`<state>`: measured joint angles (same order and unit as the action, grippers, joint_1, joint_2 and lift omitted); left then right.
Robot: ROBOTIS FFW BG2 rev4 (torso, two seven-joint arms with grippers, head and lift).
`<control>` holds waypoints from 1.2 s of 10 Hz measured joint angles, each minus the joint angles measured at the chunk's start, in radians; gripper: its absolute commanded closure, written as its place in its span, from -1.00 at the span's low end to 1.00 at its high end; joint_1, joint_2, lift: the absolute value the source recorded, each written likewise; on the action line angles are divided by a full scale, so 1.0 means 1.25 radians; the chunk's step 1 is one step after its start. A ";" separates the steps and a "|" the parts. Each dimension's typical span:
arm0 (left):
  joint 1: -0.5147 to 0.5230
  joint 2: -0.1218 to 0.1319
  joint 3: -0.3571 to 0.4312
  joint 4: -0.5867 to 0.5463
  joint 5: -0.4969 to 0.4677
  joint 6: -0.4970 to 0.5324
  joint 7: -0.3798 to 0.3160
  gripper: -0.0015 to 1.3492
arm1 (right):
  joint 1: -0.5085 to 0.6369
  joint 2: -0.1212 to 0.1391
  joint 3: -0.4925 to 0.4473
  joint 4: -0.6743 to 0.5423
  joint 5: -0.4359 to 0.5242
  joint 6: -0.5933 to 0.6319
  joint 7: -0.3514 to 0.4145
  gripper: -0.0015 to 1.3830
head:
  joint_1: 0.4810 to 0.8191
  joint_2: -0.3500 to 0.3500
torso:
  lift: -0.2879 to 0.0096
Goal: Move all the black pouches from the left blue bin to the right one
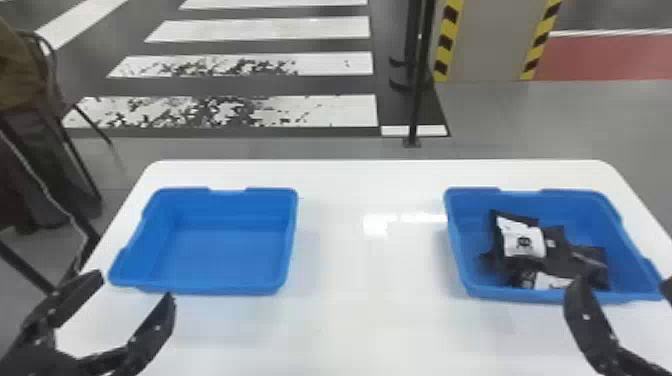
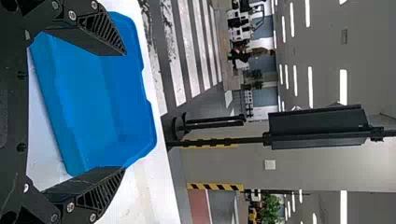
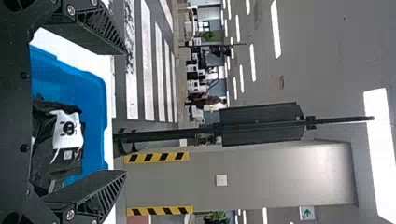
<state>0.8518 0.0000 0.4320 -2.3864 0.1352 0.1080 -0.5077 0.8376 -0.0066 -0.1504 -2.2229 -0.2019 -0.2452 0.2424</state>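
Across foreground, white table (image 1: 370, 320) carries left blue bin (image 1: 225, 250) and right blue bin (image 1: 462, 250), well apart. Near left blue bin, left gripper (image 1: 131, 286), fingers spread wide, nothing held. At right blue bin's near side, right gripper (image 1: 622, 287), likewise wide apart, grasping nothing. Black pouches (image 1: 560, 260) lie heaped inside right blue bin, overlapping.

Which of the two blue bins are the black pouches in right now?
The right blue bin: several black pouches lie heaped in it, whereas the left blue bin shows only its bare blue floor.
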 measured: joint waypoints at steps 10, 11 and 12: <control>-0.038 0.000 -0.028 0.029 0.020 -0.011 0.018 -0.73 | -0.005 -0.012 0.023 0.000 -0.017 -0.020 0.002 -0.80 | 0.27 0.30 | -0.01; -0.038 0.000 -0.037 0.029 0.024 -0.007 0.018 -0.73 | -0.005 -0.012 0.023 -0.001 -0.017 -0.020 0.002 -0.80 | 0.27 0.28 | -0.01; -0.037 0.000 -0.045 0.029 0.028 -0.005 0.018 -0.73 | -0.005 -0.012 0.023 -0.001 -0.017 -0.020 0.002 -0.80 | 0.27 0.25 | -0.01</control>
<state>0.8060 0.0000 0.3761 -2.3500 0.1705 0.1021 -0.4848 0.8319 -0.0210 -0.1216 -2.2246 -0.2236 -0.2707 0.2454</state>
